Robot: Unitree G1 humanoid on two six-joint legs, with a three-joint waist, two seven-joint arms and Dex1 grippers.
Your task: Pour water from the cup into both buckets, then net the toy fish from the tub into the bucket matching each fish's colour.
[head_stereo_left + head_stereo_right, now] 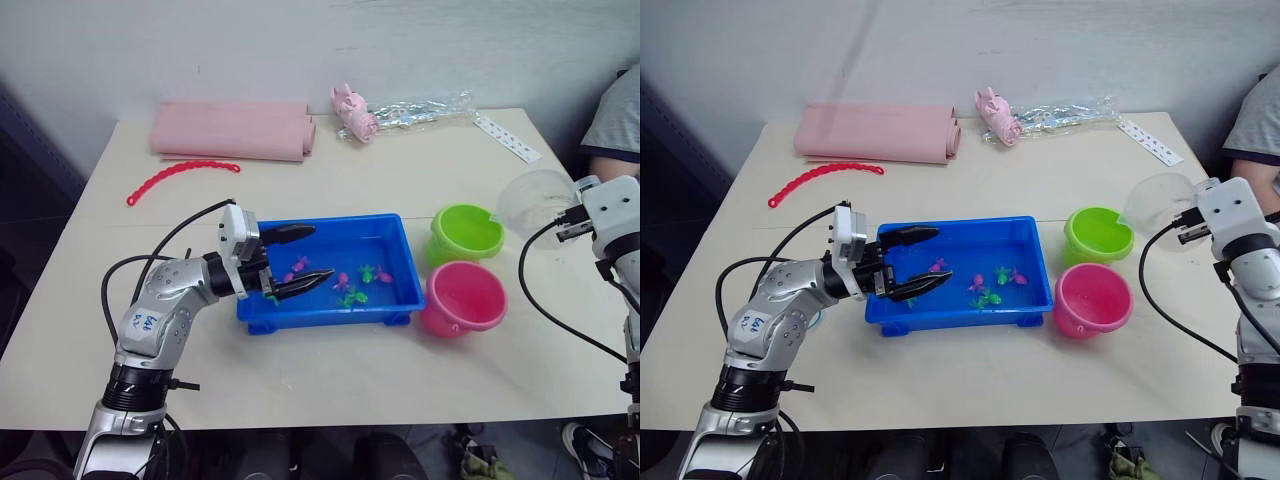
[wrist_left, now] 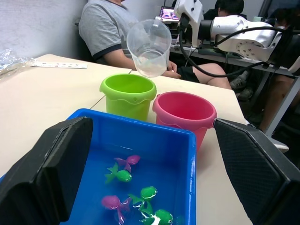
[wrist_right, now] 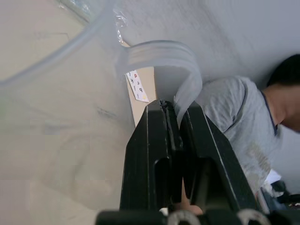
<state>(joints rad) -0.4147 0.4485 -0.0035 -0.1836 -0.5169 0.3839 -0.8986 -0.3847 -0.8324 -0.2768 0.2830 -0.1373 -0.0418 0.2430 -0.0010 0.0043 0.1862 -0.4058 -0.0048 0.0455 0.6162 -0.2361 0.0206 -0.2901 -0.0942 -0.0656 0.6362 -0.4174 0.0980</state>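
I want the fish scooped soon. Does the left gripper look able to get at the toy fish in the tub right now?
Probably yes. The left gripper hangs open over the tub's left end, with nothing between it and the toy fish in the water. The right gripper holds the cup away by the green bucket.

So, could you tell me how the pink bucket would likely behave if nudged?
The pink bucket looks like thin plastic, so probably light and apt to slide. Its wide mouth over a narrower base suggests it could tip. Touching the green bucket, it might shove that too.

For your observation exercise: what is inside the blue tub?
The tub holds small pink and green toy fish lying in water. The left end effector overhangs its near-left part, covering whatever lies below.
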